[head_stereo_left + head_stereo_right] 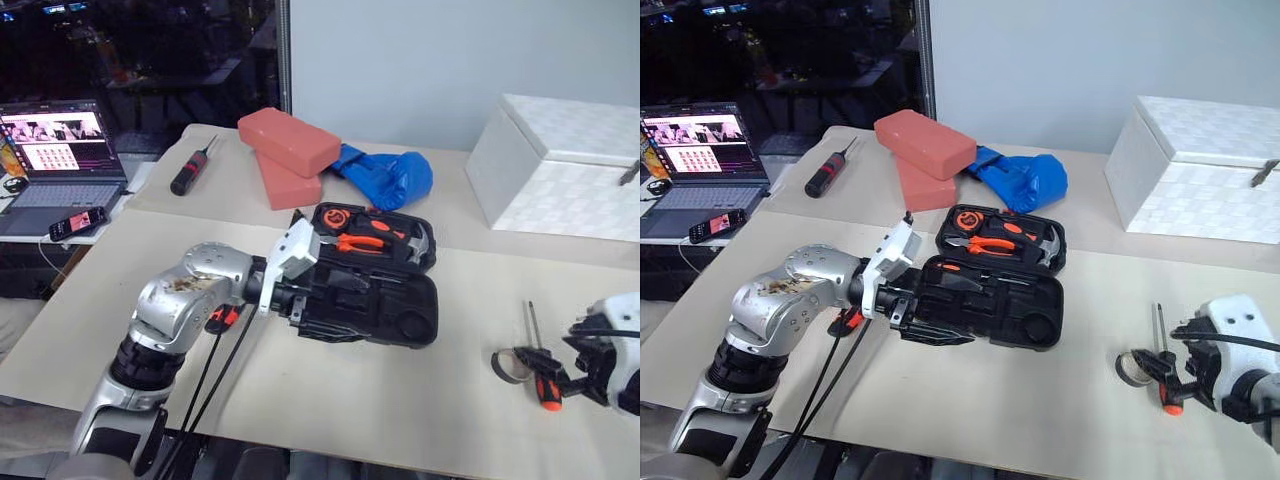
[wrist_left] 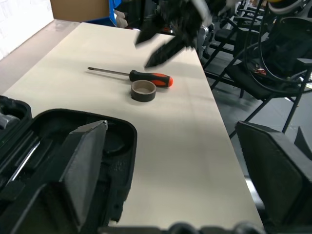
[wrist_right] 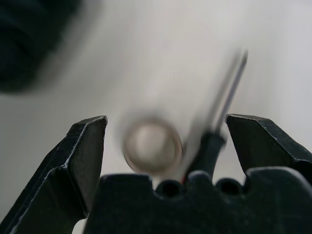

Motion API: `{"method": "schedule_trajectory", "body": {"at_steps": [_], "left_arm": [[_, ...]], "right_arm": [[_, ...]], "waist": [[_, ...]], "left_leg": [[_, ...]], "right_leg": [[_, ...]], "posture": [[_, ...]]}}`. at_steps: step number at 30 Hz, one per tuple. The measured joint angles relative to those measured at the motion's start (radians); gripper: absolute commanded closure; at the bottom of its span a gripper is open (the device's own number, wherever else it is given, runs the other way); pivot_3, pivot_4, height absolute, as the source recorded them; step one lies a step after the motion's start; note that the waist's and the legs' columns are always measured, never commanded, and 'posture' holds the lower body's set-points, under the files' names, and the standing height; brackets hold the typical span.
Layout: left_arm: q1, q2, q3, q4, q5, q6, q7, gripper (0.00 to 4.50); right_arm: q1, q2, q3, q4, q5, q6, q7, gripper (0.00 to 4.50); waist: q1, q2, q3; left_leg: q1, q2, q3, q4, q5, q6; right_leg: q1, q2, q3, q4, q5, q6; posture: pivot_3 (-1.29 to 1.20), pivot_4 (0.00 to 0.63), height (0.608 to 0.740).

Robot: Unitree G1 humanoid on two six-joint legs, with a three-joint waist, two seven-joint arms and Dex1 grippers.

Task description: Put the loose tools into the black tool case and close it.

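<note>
A: Largest item first. Where is the black tool case point(image 1: 372, 280) sitting?

B: It is lying open like a clamshell near the middle of the pale table point(image 1: 400, 400). Black hard plastic, rounded corners. The far half is holding orange-handled pliers point(image 1: 357, 241) and a small hammer in moulded recesses; the near half is showing mostly bare black recesses.

A: And the left gripper point(image 2: 165, 161)?

B: It is hovering at the near-left edge of the case with its fingers spread apart, gripping nothing. In the left wrist view one finger is standing over the case's near half, the other out past the table edge.

A: Remaining loose tools?

B: Two are lying near the table's right front, well apart from the case. A slim screwdriver point(image 2: 131, 74) with a black-and-orange handle, and a small grey tape roll point(image 2: 143, 90) just beside that handle.

A: Right gripper point(image 3: 165, 141)?

B: It is hanging just above those two, jaws spread wide and empty. In its wrist view the tape roll and the screwdriver handle are showing between the fingers, blurred.

A: A little orange-and-black piece point(image 1: 222, 318) is also lying under the left forearm; I cannot tell what it is.
</note>
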Motion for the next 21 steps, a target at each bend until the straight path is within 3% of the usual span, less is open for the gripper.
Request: {"method": "schedule_trajectory", "body": {"at_steps": [8, 13, 16, 21], "left_arm": [[-0.007, 0.053, -0.005, 0.0, -0.032, 0.001, -0.024, 0.17], [-0.007, 0.06, -0.007, 0.0, -0.033, -0.001, -0.015, 0.17], [-0.007, 0.063, -0.007, 0.0, -0.033, -0.004, -0.001, 0.14], [0.006, 0.065, -0.006, -0.008, -0.033, -0.004, 0.035, 0.14]], "right_arm": [[0.054, -0.018, 0.018, 0.069, -0.102, 0.023, 0.069, 0.0], [0.012, 0.006, 0.109, 0.12, -0.143, 0.021, 0.09, 0.0], [-0.027, 0.013, 0.172, 0.154, -0.174, 0.008, 0.102, 0.62], [-0.053, 0.012, 0.203, 0.225, -0.247, -0.075, 0.136, 2.41]], "waist": [[-0.002, 0.0, 0.0], [-0.006, 0.0, 0.0], [-0.006, 0.0, 0.0], [-0.005, -0.001, 0.0]], "left_leg": [[0.001, 0.001, 0.0, 0.001, 0.0, 0.0], [0.001, 0.001, 0.0, 0.001, 0.0, 0.0], [0.001, 0.001, 0.0, 0.001, 0.0, 0.0], [0.001, 0.001, 0.0, 0.001, 0.0, 0.0]], "right_leg": [[0.001, 0.001, 0.0, 0.001, 0.0, 0.0], [0.001, 0.001, 0.0, 0.001, 0.0, 0.0], [0.0, 0.001, 0.0, 0.001, 0.0, 0.0], [0.001, 0.001, 0.001, 0.0, 0.001, 0.001]], "posture": [[0.0, 0.15, 0.74], [0.0, 0.15, 0.74], [0.0, 0.15, 0.74], [0.0, 0.15, 0.74]]}}
